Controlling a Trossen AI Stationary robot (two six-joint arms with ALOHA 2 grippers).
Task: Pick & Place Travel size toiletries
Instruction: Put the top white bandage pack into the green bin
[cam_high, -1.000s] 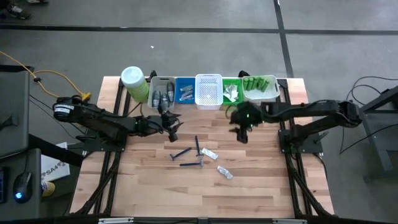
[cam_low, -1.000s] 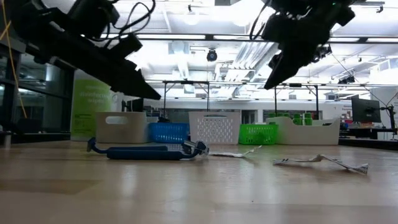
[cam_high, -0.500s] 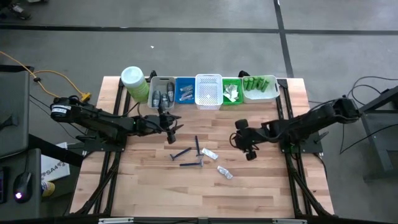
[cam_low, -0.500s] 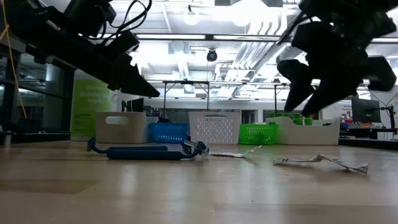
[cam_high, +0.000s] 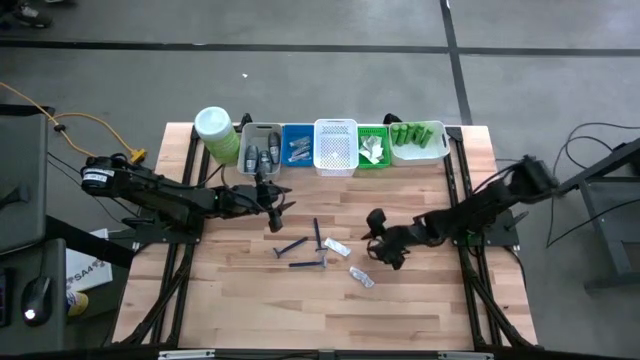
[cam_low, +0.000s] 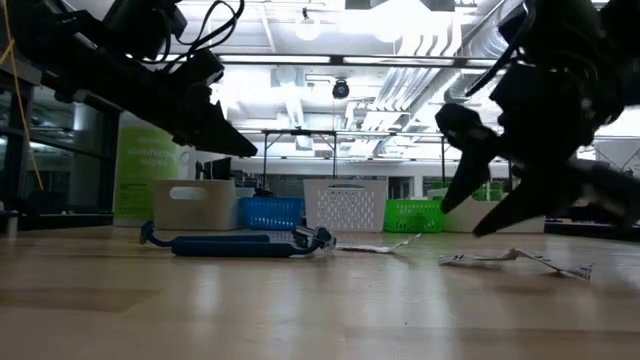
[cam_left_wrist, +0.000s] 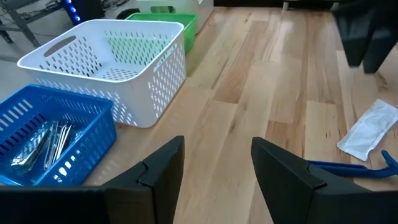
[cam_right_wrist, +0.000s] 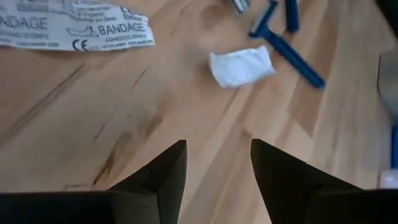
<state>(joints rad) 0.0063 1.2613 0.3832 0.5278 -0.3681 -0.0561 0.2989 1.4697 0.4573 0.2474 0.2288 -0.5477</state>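
Observation:
Several travel size toiletries lie loose mid-table: three blue razors (cam_high: 305, 250), a small white sachet (cam_high: 337, 247) and a bandage packet (cam_high: 361, 277). In the right wrist view the bandage packet (cam_right_wrist: 74, 28), the sachet (cam_right_wrist: 241, 66) and a razor (cam_right_wrist: 292, 53) lie flat on the wood just ahead of my right gripper (cam_right_wrist: 214, 180), which is open and empty. That right gripper (cam_high: 375, 238) hovers low, just right of the sachet. My left gripper (cam_high: 278, 203) waits open and empty in front of the bins, seen also in its own wrist view (cam_left_wrist: 214, 162).
A row of bins stands along the far edge: grey (cam_high: 261, 148), blue (cam_high: 297, 146), white (cam_high: 336, 146), green (cam_high: 372, 146) and a pale tray of green bottles (cam_high: 418, 140). A white-lidded jar (cam_high: 215, 135) stands at far left. Bare wood lies toward the near edge.
My right gripper has left the green bin, gone toward the table's near edge and down, and rolled at the wrist; it now hangs low beside the loose sachet and bandage packet. Its fingers stay open. No item has moved.

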